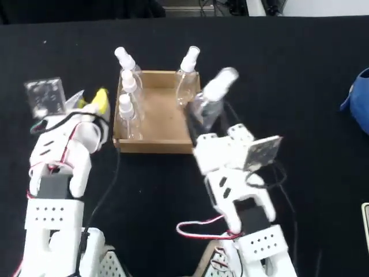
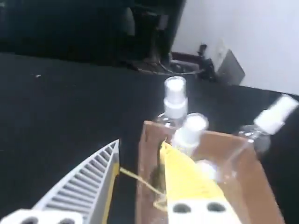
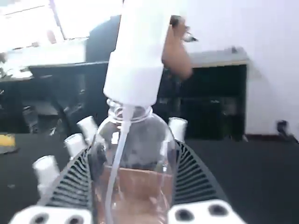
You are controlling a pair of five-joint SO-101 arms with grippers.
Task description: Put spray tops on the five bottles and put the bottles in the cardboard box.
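While the right gripper hangs over the right wall of the cardboard box, its two dark fingers are squeezed shut on the round belly of a clear bottle. This bottle leans a little, with its head pointing away from the arm. A white spray top sits on its neck, and a thin tube runs down inside it. I cannot tell if its bottom touches the box, because the gripper hides it.

Four more bottles stand up straight inside the box, and each one has a white top on. Three of them make a line along the left wall. The fourth bottle stands alone in the far right corner.

Just beside the left wall of the box is the left gripper. Its yellow finger and its grey finger are spread apart, and it holds nothing.

All of this sits on a black table
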